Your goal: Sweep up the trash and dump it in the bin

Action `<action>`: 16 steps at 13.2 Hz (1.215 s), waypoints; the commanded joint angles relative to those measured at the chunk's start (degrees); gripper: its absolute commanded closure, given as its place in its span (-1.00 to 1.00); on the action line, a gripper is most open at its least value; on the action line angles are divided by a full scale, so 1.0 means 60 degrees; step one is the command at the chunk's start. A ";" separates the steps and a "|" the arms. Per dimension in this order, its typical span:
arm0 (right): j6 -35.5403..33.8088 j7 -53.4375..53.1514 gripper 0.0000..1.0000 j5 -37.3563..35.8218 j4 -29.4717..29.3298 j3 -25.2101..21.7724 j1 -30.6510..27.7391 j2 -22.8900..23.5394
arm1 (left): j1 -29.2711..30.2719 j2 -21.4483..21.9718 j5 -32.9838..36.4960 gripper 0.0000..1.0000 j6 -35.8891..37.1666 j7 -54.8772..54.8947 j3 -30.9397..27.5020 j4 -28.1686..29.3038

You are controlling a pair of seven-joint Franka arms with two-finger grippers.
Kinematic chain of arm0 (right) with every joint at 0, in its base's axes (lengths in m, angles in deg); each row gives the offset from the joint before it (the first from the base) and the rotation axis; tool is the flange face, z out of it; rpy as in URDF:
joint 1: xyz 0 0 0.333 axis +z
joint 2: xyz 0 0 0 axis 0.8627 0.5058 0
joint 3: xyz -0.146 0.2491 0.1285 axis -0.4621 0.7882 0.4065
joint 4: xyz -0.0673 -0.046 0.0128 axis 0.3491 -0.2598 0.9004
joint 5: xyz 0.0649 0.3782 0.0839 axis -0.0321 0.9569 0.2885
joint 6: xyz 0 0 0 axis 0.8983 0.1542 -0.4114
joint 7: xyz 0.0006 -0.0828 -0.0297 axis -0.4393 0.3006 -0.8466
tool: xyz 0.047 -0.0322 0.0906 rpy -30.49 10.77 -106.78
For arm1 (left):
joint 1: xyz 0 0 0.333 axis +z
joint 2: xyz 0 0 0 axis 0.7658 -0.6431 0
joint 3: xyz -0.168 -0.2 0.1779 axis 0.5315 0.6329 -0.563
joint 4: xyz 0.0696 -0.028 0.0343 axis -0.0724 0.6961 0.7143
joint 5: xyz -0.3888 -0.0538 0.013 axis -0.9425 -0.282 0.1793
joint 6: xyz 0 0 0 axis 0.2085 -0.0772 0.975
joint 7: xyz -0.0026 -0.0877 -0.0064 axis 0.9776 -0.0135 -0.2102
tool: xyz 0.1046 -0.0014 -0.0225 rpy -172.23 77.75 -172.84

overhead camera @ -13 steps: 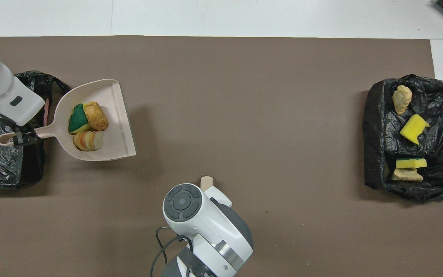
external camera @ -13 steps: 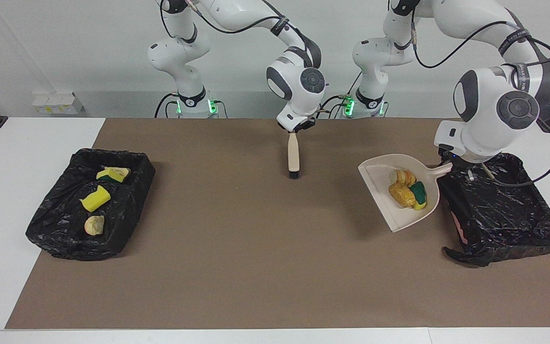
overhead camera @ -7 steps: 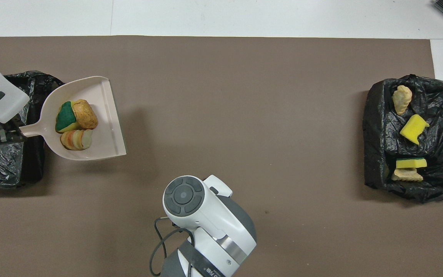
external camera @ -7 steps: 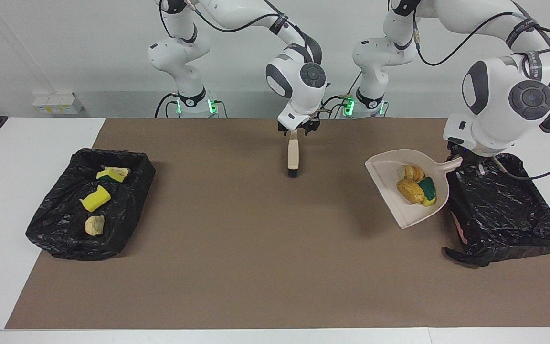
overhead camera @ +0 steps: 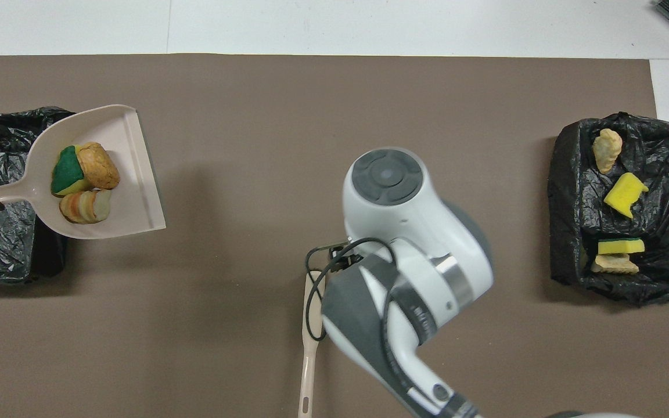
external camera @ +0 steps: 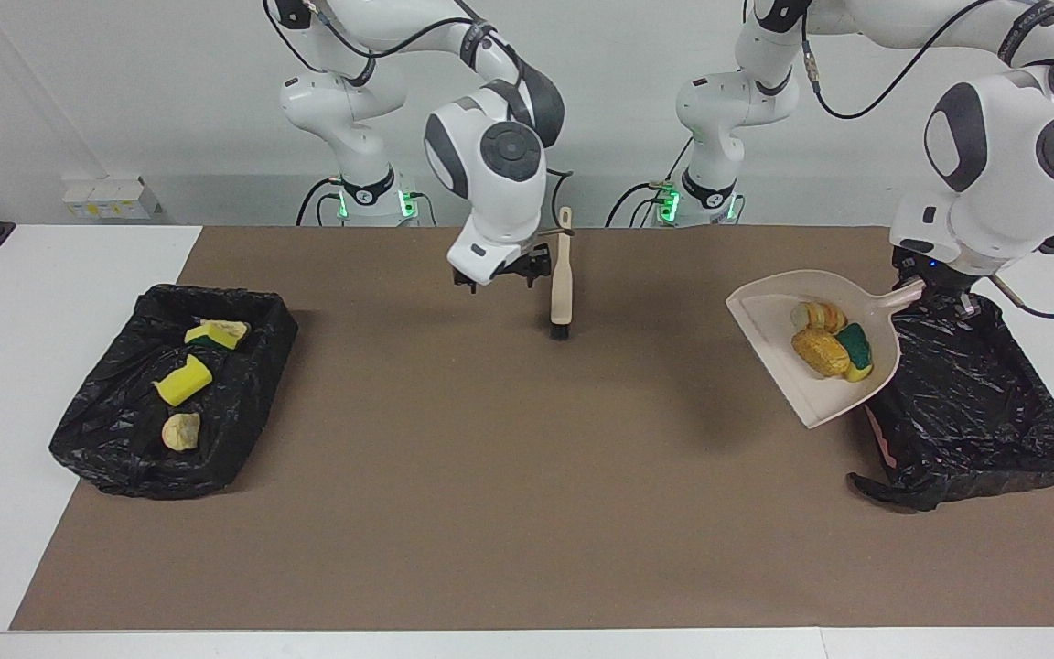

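Observation:
My left gripper point(external camera: 937, 291) is shut on the handle of the beige dustpan point(external camera: 769, 316), which hangs tilted over the mat beside the black-lined bin point(external camera: 975, 412) at the left arm's end. In the pan lie the trash pieces point(external camera: 827, 343): two golden pastry pieces and a green-and-yellow sponge point(overhead camera: 66, 172). The beige brush point(external camera: 561, 284) rests free on the mat, bristles away from the robots. My right gripper point(external camera: 498, 275) hangs open beside the brush handle, touching nothing.
A second black-lined bin point(external camera: 124, 439) at the right arm's end holds a yellow sponge point(external camera: 183, 379), a green-and-yellow sponge and pastry pieces. The brown mat point(external camera: 490, 476) covers most of the white table. In the overhead view the right arm's cable crosses the brush's bristle end.
The right gripper opened, let go of the brush handle and moved toward the right arm's end. The left gripper carried the loaded dustpan higher and closer to its bin.

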 commanded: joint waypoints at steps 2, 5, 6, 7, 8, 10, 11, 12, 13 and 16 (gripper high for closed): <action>-0.0807 -0.0030 -1.00 -0.0141 -0.0881 0.0059 -0.1123 -0.0567 | 0.0080 -0.0211 0.0164 1.00 0.0406 0.0487 -0.0102 -0.0525; -0.0865 0.0377 -1.00 -0.0215 -0.0897 -0.0248 -0.1944 -0.1053 | 0.0386 -0.0211 0.0179 1.00 -0.0105 0.1216 -0.0233 -0.0525; -0.0851 0.0815 -1.00 -0.0215 -0.0882 -0.0365 -0.2047 -0.1169 | 0.0561 -0.0239 0.0179 1.00 -0.0339 0.1582 -0.0437 -0.0540; -0.0822 0.1182 -1.00 -0.0127 -0.0650 -0.0482 -0.2121 -0.1461 | 0.0723 -0.0240 0.0179 1.00 -0.0762 0.2064 -0.0526 -0.0583; -0.0749 0.1113 -1.00 0.0004 -0.0198 -0.0527 -0.2267 -0.1681 | 0.1058 -0.0240 0.0164 1.00 -0.1013 0.2591 -0.0585 -0.0598; -0.0763 0.1185 -1.00 0.0005 0.0055 -0.0528 -0.2283 -0.1844 | 0.1411 -0.0225 0.0280 1.00 -0.1263 0.2975 -0.0557 -0.0584; -0.0763 0.1214 -1.00 0.0005 0.0085 -0.0528 -0.2283 -0.1873 | 0.1630 -0.0240 0.0803 1.00 -0.1787 0.3470 -0.0542 -0.0569; -0.0792 0.1113 -1.00 0.0020 0.0114 -0.0528 -0.2283 -0.1903 | 0.1850 -0.0399 0.1055 1.00 -0.2212 0.3881 -0.0542 -0.0540; -0.0807 0.1112 -1.00 0.0005 0.0158 -0.0542 -0.2283 -0.1932 | 0.2055 -0.0618 0.1145 1.00 -0.2478 0.3972 -0.0542 -0.0583; -0.0501 0.1199 -1.00 0.0035 0.0377 -0.0528 -0.2458 -0.2020 | 0.2058 -0.0897 0.2648 1.00 -0.3372 0.4061 -0.0527 -0.0584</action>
